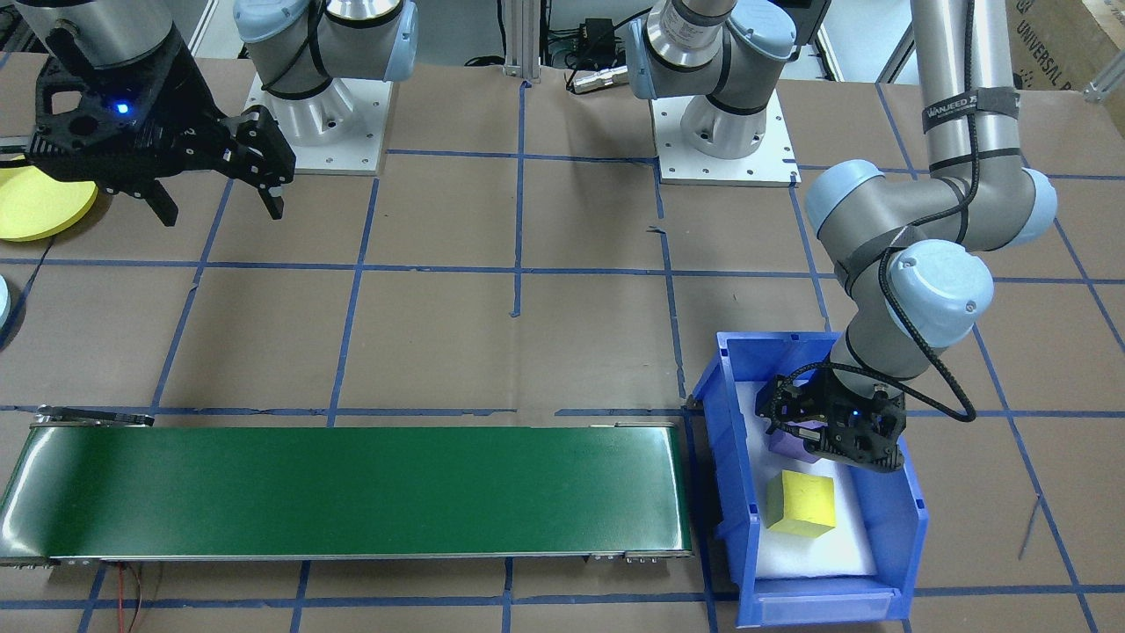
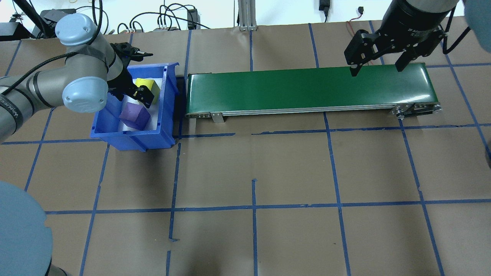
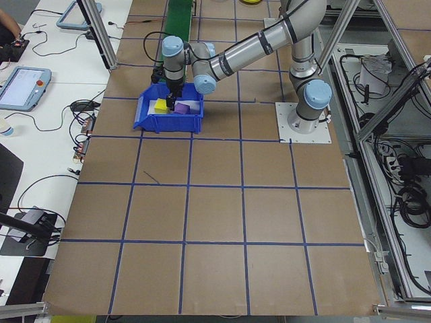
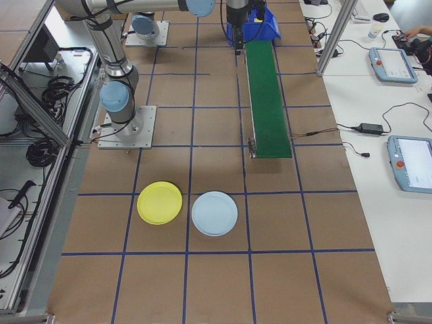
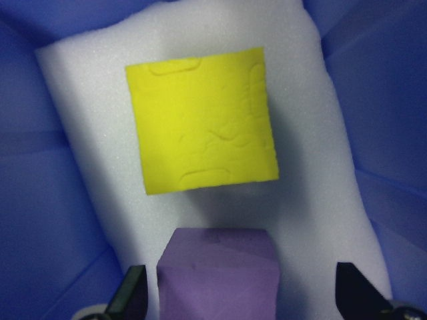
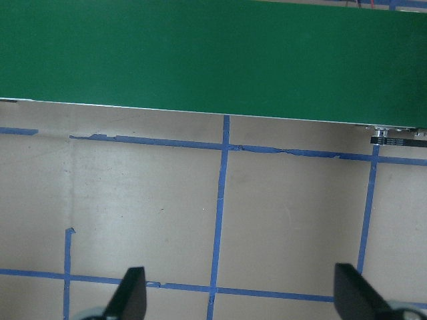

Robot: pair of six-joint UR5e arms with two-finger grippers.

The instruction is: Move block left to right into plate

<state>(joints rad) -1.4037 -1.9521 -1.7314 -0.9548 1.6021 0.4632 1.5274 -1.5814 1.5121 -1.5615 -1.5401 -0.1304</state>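
Note:
A purple block (image 5: 217, 273) and a yellow block (image 5: 203, 130) lie on white foam inside a blue bin (image 2: 130, 136). My left gripper (image 5: 243, 300) is lowered into the bin and stands open around the purple block (image 2: 134, 115); a gap shows on one side of it. The yellow block (image 1: 800, 503) sits free just beyond. My right gripper (image 2: 376, 71) hangs open and empty above the table beside the green conveyor (image 2: 307, 86). A yellow plate (image 4: 159, 202) and a light blue plate (image 4: 214, 213) lie on the table past the conveyor's far end.
The conveyor (image 1: 352, 488) runs from beside the bin (image 1: 729, 475) toward the plates, its belt bare. Both arm bases stand on white mounts at the table's robot side. Blue tape lines grid the brown tabletop.

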